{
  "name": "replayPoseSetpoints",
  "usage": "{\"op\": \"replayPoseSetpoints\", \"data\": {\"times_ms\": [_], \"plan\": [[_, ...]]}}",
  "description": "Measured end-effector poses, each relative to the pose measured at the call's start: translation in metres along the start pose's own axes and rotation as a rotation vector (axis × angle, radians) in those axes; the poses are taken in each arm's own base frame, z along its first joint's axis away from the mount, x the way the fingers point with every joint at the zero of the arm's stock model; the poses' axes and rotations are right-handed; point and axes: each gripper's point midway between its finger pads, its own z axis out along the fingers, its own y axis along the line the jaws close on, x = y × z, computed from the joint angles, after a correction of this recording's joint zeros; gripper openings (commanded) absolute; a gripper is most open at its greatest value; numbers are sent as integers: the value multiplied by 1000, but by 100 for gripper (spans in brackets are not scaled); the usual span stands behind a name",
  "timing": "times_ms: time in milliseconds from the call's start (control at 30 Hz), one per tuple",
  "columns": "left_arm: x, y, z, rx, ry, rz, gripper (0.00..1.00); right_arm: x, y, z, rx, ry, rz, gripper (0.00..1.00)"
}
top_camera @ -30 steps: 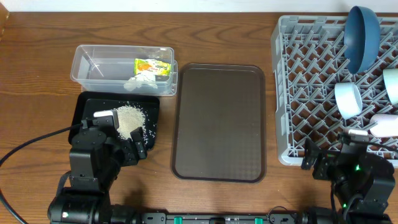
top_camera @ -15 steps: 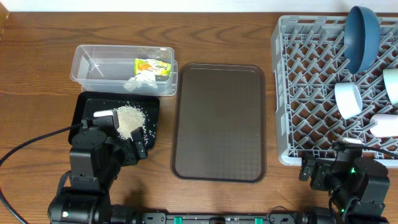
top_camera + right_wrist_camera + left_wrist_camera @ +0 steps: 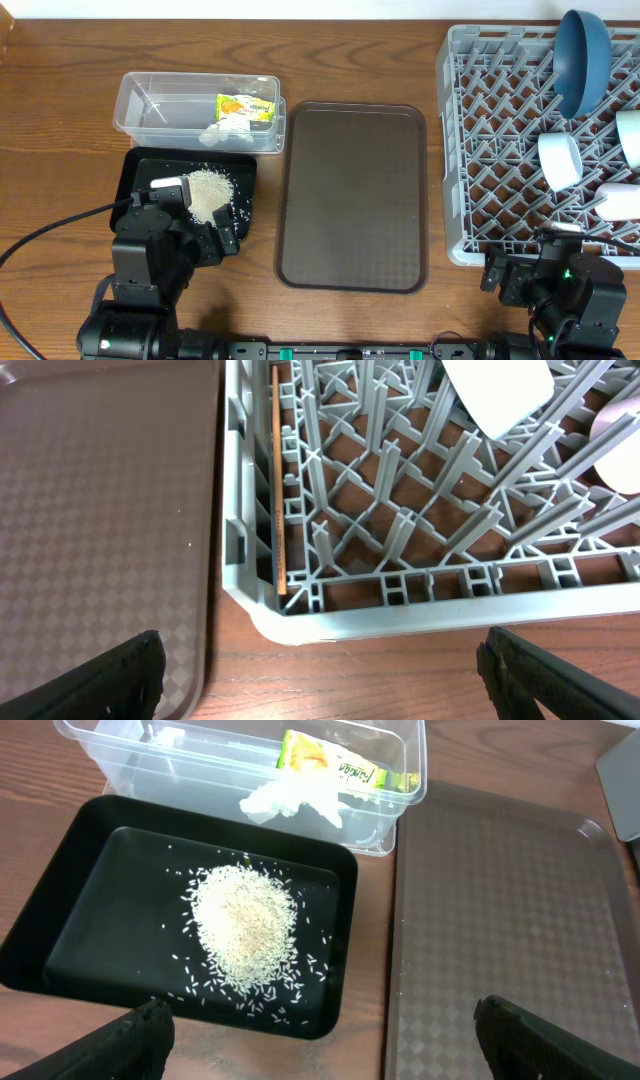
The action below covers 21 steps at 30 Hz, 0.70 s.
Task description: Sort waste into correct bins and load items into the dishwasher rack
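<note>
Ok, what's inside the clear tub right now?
The clear tub holds a yellow-green snack wrapper and a crumpled white tissue, lying against each other at its right end. Anything beneath those two is covered and cannot be seen.

Rice [image 3: 243, 925] lies in tray [image 3: 75, 910], wrapper [image 3: 330, 762] in tub [image 3: 180, 765].

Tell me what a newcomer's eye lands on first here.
The big grey rack fills the right side, with a dark blue bowl standing on edge at its far corner. On the left, a white heap of rice stands out against the black tray, next to the clear tub holding a yellow-green wrapper and a tissue.
</note>
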Motion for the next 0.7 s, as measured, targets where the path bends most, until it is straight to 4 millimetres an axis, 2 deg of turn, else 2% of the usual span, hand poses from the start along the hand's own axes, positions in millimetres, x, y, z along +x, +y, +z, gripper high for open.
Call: {"op": "replayPoseSetpoints", "data": {"times_ms": [267,533,700], "plan": [[0,0,0,0,0,0,99,-1,7,-9,-29,-53,-32,99],[0,0,1,-1,3,0,99,-44,27,-37,-130,-416,-103,99],[1,0,1,-1,4,0,99,-57,30,-25,-144,-566,-102,99]]}}
